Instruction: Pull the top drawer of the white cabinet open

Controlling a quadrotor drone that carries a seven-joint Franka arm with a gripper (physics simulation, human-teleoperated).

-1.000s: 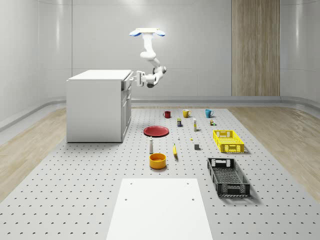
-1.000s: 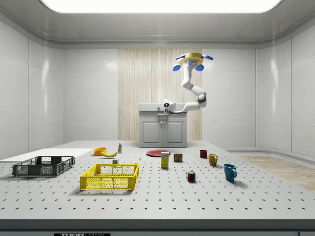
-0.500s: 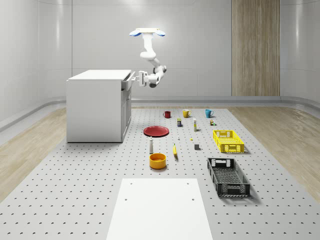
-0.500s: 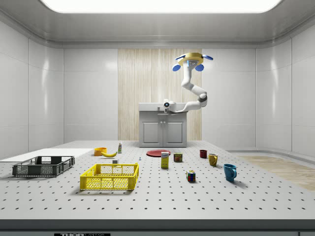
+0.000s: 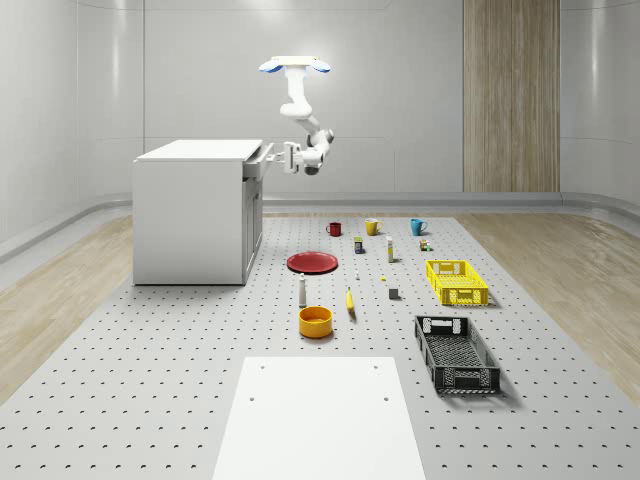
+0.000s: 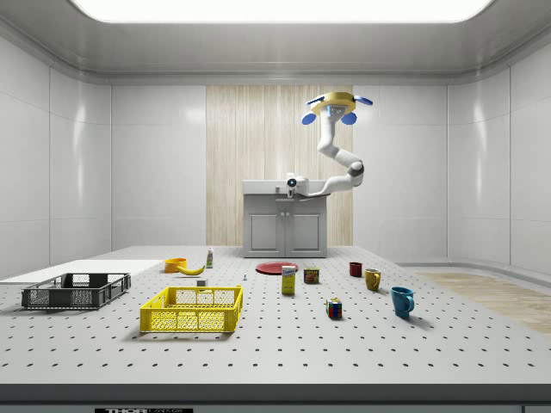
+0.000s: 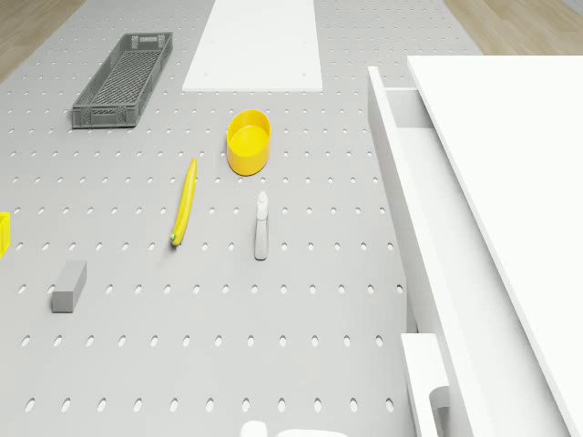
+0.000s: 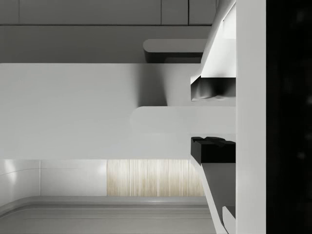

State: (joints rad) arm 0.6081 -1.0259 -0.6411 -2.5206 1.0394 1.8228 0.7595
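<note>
One drawer part-way out: top drawer [image 5: 258,163] of the white cabinet [image 5: 190,215], slid forward from under the countertop, with a strip of plain white interior seen in the drone view. Hovering high beside the cabinet's front, on the whole-scene view's right of it – the drone [image 5: 294,66], arm bent down and back toward the drawer. Gripper [image 5: 281,157] right at the drawer front, dark finger pads [image 8: 212,148] closed on the handle [image 8: 165,129]. Out on the perforated table [image 5: 150,380]: yellow crate [image 5: 457,283] and black crate [image 5: 457,354], mesh floors bare; orange bowl [image 5: 315,321], only its own plain inside showing. Farther back – red mug [image 5: 334,229], yellow mug [image 5: 371,227], blue mug [image 5: 417,226], contents impossible to tell.
</note>
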